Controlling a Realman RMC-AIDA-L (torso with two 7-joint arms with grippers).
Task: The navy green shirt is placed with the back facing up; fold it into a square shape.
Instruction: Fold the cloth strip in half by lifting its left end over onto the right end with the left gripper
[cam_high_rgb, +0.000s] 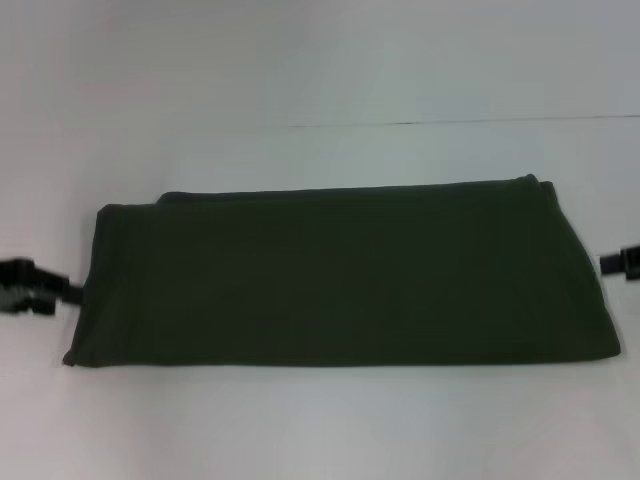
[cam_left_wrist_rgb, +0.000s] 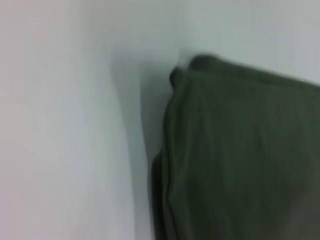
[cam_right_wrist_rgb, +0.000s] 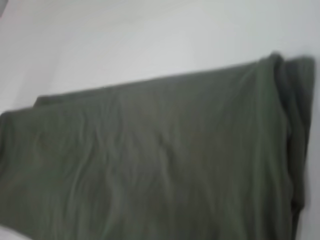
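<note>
I see the shirt (cam_high_rgb: 340, 275) folded into a long band on the desk (cam_high_rgb: 320, 70), left claw (cam_high_rgb: 30, 287) at its left end, right claw (cam_high_rgb: 622, 262) at its right end, grip of either I cannot tell.

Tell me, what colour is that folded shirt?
Plain dark olive green shirt, no print showing; the head view shows it best.

Black blocky left claw (cam_high_rgb: 30, 287), right claw (cam_high_rgb: 622, 262)
</note>
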